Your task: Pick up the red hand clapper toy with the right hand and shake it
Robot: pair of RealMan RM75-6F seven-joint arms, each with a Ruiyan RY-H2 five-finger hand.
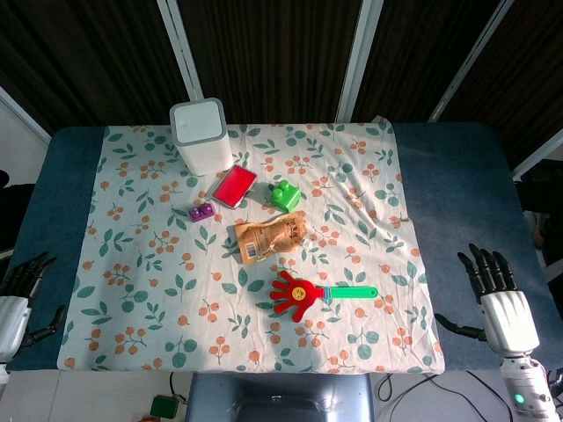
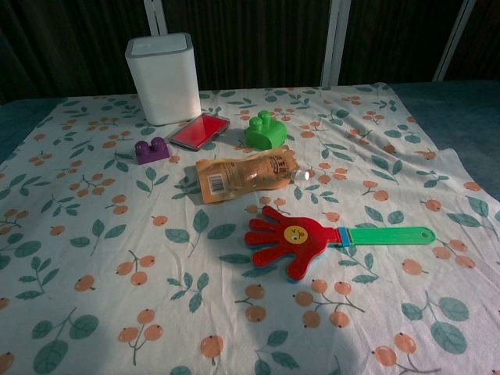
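Only partly framed, left robot hand point(image 1: 18, 299); chest view shows neither.

We are seeing bright sunlight falling across tablecloth point(image 1: 369, 176), white container point(image 1: 201, 134) glaring; soft shadows pooling along near edge; dark backdrop; both views staying sharp.

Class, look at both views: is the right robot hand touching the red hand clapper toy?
Apart. The head view shows the right robot hand open at the table's edge, with bare cloth between it and the red hand clapper toy; the chest view shows no hand near it.
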